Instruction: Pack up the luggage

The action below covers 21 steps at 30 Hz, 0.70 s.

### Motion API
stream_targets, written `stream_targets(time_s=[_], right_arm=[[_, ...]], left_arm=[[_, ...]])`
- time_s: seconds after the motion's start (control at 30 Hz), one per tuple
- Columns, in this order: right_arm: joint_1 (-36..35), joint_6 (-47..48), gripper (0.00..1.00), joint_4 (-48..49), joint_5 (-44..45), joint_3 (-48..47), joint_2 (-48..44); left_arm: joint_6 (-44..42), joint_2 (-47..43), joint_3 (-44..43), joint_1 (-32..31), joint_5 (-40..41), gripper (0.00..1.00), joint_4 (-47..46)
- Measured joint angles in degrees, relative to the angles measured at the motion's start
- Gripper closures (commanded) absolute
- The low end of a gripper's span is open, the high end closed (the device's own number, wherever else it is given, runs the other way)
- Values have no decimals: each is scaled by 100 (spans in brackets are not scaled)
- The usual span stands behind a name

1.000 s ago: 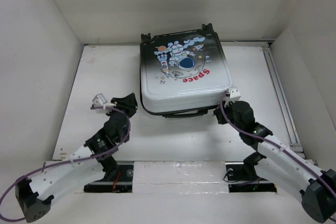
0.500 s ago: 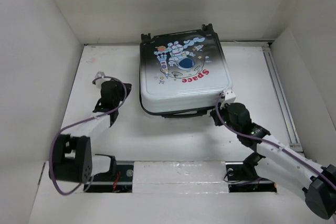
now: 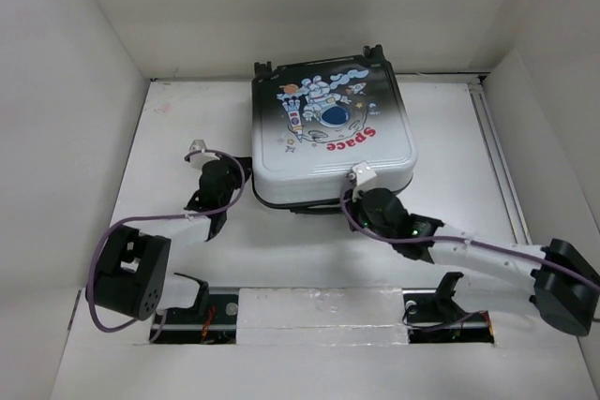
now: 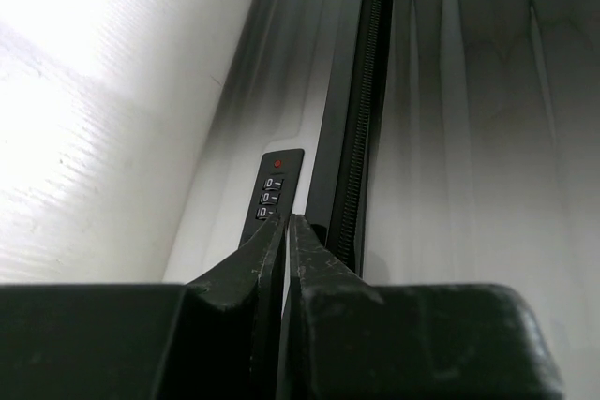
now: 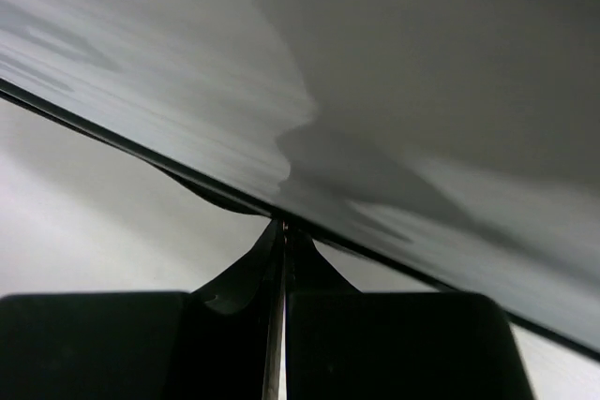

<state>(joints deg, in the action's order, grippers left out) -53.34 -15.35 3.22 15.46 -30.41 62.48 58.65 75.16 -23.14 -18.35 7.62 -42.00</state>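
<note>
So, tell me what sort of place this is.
Probably a robot test cell, not a home: plain white walls box in a white table, the left arm and right arm are mounted at its near edge, and a small black-and-white hard-shell suitcase with an astronaut print lies on it.

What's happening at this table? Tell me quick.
Two robot arms are working on the luggage, which lies flat on the table with its lid down and the astronaut print facing up. The left gripper is shut, with its tips right at the combination lock beside the zipper on the case's left side. The right gripper is shut too, its tips against the seam along the near edge. Neither visibly holds anything.
</note>
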Motion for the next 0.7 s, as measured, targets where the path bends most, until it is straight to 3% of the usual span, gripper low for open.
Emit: stream_targets(time_s=[0.37,0.7], right_arm=[[-1259,162,100,310,168,-2146,2693],[-1349,656,100,-105,-111,-3475,3731]], left_arm=[[229,-262,326,-168,94,99,-210],[-81,-739,407,72,26,99,160]])
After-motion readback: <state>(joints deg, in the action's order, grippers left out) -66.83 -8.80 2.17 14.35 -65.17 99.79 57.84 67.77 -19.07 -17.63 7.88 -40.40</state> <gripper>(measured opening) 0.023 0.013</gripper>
